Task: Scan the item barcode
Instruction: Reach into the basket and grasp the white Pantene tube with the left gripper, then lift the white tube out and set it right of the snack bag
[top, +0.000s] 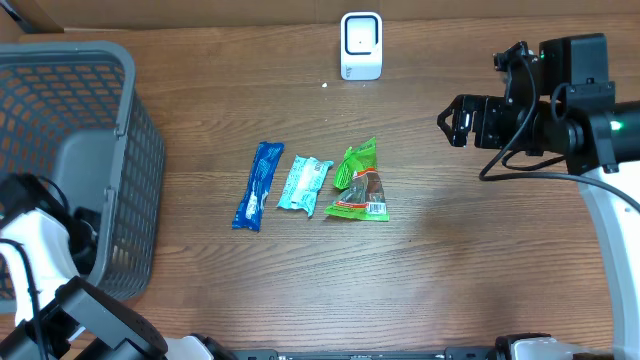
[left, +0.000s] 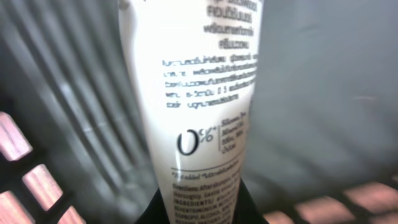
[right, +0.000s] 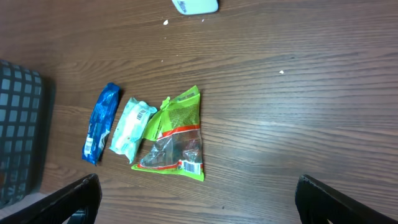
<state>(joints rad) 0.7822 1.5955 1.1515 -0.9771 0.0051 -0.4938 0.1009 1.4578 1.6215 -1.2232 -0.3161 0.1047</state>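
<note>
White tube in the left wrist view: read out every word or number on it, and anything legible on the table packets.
"0%": large, on the white tube.
"INGREDIENTS": small, lower on it; the lines after it are blurred.
Upper lines there: too blurred to read.
Print on the blue packet, pale packet and green packet: too small.

White tube (left: 199, 93), black print with a large "0%", slants out sideways inside the grey basket (top: 60, 100), one end pinched by the left gripper (left: 202, 202). Scanner (top: 361, 45): small, white, upright at the far edge of the table (top: 480, 280). Three packets lie flat mid-table in a row, just beside one another: blue packet (top: 258, 186), pale teal packet (top: 303, 182) with its barcode up, and green packet (top: 358, 183) with a barcode label at its near corner.
</note>
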